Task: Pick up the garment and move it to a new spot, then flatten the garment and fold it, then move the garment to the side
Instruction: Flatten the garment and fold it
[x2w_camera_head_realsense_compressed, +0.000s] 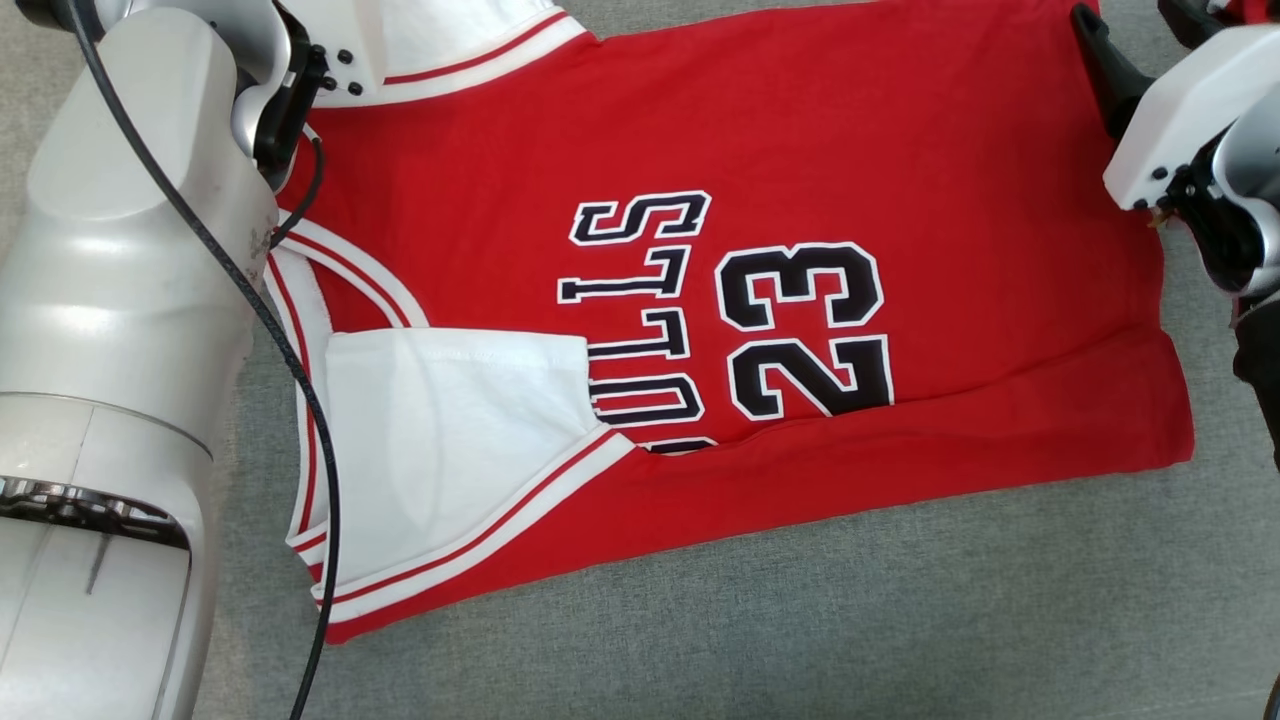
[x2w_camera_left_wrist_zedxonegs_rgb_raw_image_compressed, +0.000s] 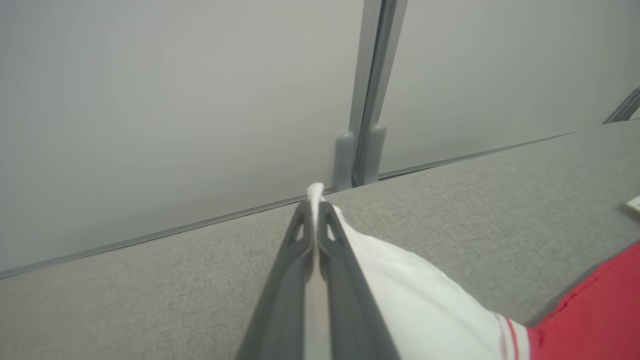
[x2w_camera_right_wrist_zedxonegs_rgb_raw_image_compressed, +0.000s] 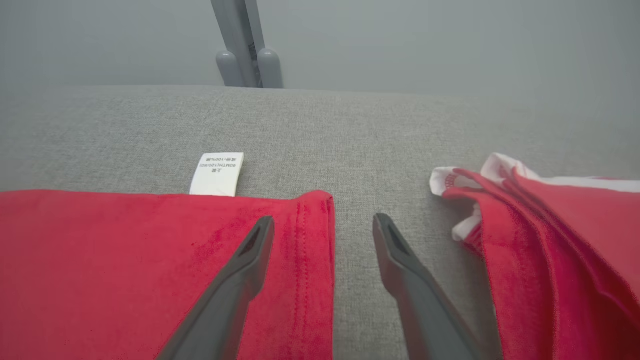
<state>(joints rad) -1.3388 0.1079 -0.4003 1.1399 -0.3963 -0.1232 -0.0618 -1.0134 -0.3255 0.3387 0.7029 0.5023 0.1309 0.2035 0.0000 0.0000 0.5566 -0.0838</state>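
- The left gripper has its jaws pressed together on a white fold of the garment, and a tip of white cloth pokes out past the fingertips.
- Behind those jaws the white cloth runs back to red-and-white trim and red fabric.
- The garment, a red jersey with the number 23 face up, lies spread on the grey tabletop between the two grippers.
- The right gripper has its jaws spread apart, holding nothing. One finger is over the garment's stitched hem corner, the other over bare tabletop.
- A white label sticks out from the garment's edge just ahead of those jaws.
- A crumpled red-and-white cloth lies beside them, apart from the garment.
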